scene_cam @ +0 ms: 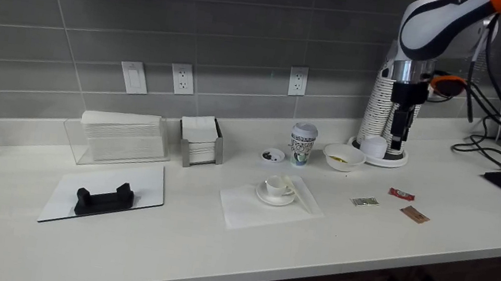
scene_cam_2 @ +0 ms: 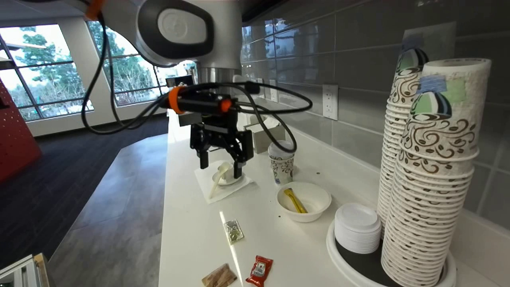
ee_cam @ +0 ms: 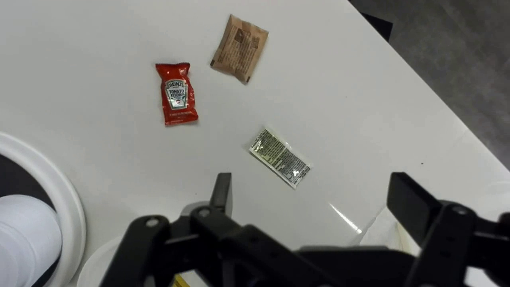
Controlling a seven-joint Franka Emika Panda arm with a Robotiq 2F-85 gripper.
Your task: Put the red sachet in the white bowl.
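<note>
On a white counter (ee_cam: 99, 48), the red sachet (ee_cam: 177, 94) lies flat and loose, outside the white bowl (scene_cam_2: 305, 217) and well apart from the black claw (scene_cam_2: 221, 166). Judging by this, the task is at its very beginning: nothing of it looks done, and the grasp, the lift, the carry and the release into the bowl all seem to remain.

The sachet is small, glossy and bright red, roughly rectangular, a little puffed in the middle, with crimped ends. The wrist view shows a pale, green-edged label on it reading "Heinz Tomato Ketchup". Near it, touching neither it nor each other, lie a brown packet (ee_cam: 240, 49) and a silvery packet (ee_cam: 281, 158) printed with fine dark text.

The bowl stands farther back, toward the tiled wall (scene_cam: 253, 49), with a slim yellow packet (scene_cam_2: 295, 200) inside. Above the counter hangs the claw, its two fingers spread wide with nothing held between them. In the wrist view the sachet lies off to one side rather than between the fingers, so the next move probably calls for shifting toward it before lowering.

On either side of the bowl are a lidded paper cup (scene_cam: 302, 145) and a round tray (ee_cam: 65, 191) bearing a stack of lids (scene_cam_2: 357, 228) and tall stacks of paper cups (scene_cam_2: 430, 191).
</note>
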